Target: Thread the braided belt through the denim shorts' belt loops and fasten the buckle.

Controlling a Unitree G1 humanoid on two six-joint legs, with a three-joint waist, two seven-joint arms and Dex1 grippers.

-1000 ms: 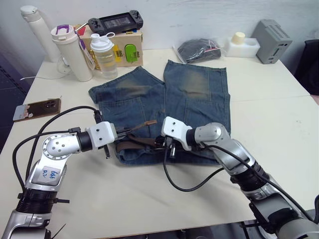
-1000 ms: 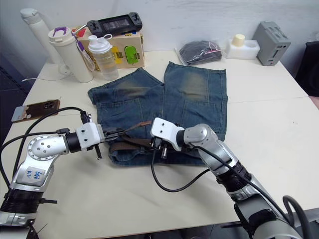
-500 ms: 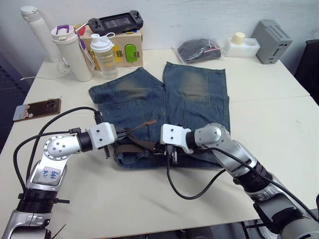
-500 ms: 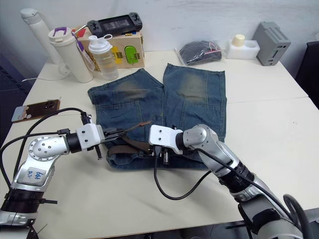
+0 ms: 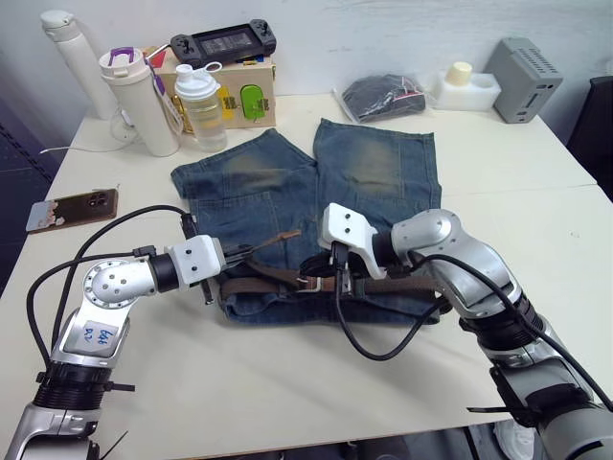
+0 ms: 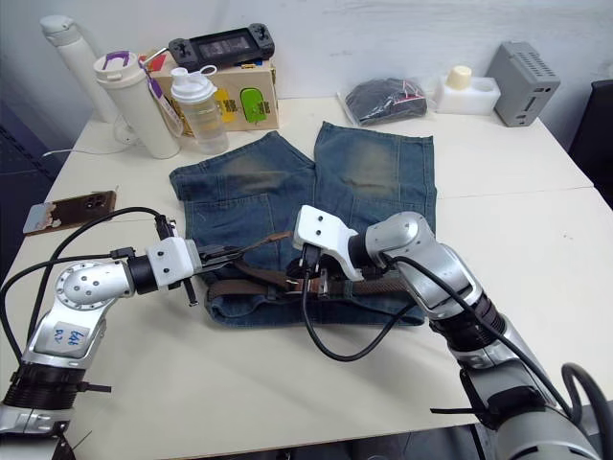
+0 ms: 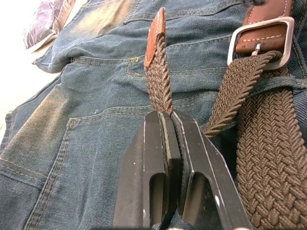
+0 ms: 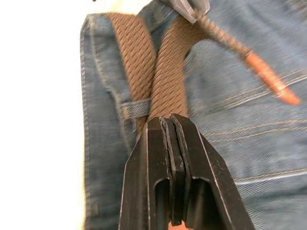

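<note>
1. Black fingers of the left pincer [image 7: 165,158] are clamped on the braided belt [image 7: 158,81] just behind its leather tip.
2. Right pincer [image 8: 173,158] is closed on nothing, just above the belt's woven strap, beside a belt loop [image 8: 135,108].
3. Just beyond the left pincer lies the buckle [image 7: 261,40], on the denim shorts [image 5: 378,172] spread over the tabletop [image 5: 536,220].

Head stereo pair above the table [image 5: 536,192]; wrist cameras close on denim shorts [image 7: 96,96]
</note>
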